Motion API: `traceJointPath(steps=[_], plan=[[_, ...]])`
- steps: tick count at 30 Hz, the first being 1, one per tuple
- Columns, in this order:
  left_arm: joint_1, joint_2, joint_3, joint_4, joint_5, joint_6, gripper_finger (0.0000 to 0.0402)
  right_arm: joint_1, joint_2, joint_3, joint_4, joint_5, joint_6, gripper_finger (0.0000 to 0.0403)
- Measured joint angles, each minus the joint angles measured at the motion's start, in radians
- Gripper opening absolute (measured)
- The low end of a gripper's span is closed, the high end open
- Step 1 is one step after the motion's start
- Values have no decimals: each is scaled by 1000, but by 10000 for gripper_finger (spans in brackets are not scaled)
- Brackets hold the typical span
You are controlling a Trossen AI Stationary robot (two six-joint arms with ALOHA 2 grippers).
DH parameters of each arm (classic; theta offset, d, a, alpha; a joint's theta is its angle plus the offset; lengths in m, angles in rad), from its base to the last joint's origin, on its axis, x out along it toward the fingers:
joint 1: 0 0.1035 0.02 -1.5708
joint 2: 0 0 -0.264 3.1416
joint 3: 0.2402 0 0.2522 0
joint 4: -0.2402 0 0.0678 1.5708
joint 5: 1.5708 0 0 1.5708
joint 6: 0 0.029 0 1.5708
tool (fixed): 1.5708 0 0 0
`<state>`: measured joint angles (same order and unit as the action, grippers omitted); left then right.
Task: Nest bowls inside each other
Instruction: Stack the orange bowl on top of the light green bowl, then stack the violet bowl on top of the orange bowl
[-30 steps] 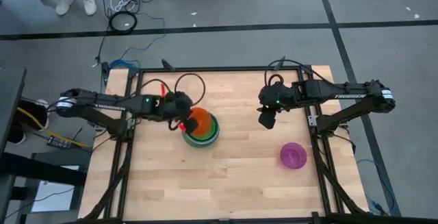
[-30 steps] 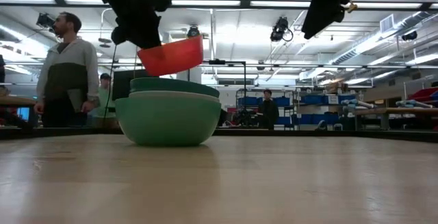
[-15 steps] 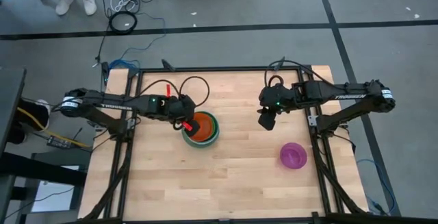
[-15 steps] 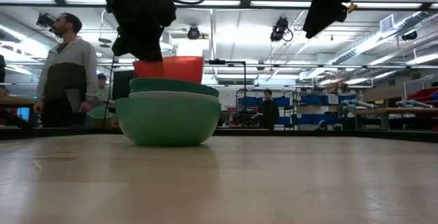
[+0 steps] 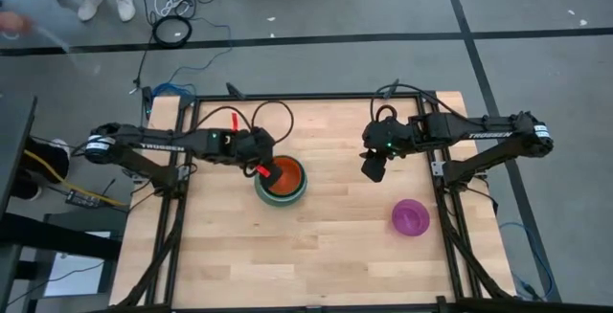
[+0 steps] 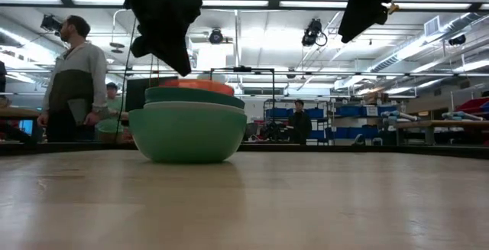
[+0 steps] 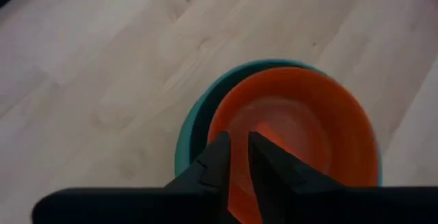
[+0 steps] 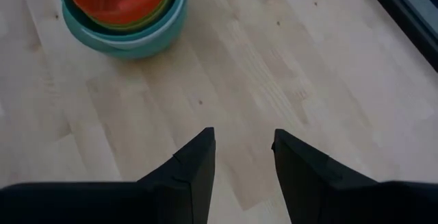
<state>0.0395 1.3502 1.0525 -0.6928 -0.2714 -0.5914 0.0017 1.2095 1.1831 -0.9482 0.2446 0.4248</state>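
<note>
A stack of nested bowls (image 5: 281,181) stands on the table left of centre, with a sage green bowl (image 6: 187,131) outermost and an orange bowl (image 7: 294,125) innermost. The orange bowl sits level, and only its rim (image 6: 200,86) shows above the others. My left gripper (image 7: 239,148) hangs over the left side of that rim, slightly open, its fingers pointing down at a slant. A purple bowl (image 5: 410,217) rests alone on its base near the table's right edge. My right gripper (image 8: 243,145) hangs open above the table, right of the stack.
Bare wood lies between the stack (image 8: 123,8) and the purple bowl and along the near edge. The table's metal frame (image 5: 182,160) runs by both arm bases. People stand in the room beyond the far edge (image 6: 75,82).
My left gripper has carried the orange bowl down and a little toward the table's right, over the stack, and let go of it. The bowl, tilted and clear above the stack a second ago, now sits level inside the stack. My right gripper has kept still.
</note>
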Motion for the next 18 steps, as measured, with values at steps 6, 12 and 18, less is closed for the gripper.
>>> traceJointPath(steps=[6, 12, 18], plan=[[0, 0, 56, -8, -1, 48, 62, 0, 0, 0, -4, 4, 0, 138], [-2, 0, 134, -66, -30, 129, 63, 0, 0, 0, -152, 59, 71, 138], [-28, -23, 234, -211, -134, 167, 63, 0, 0, 0, -387, 21, 229, 133]])
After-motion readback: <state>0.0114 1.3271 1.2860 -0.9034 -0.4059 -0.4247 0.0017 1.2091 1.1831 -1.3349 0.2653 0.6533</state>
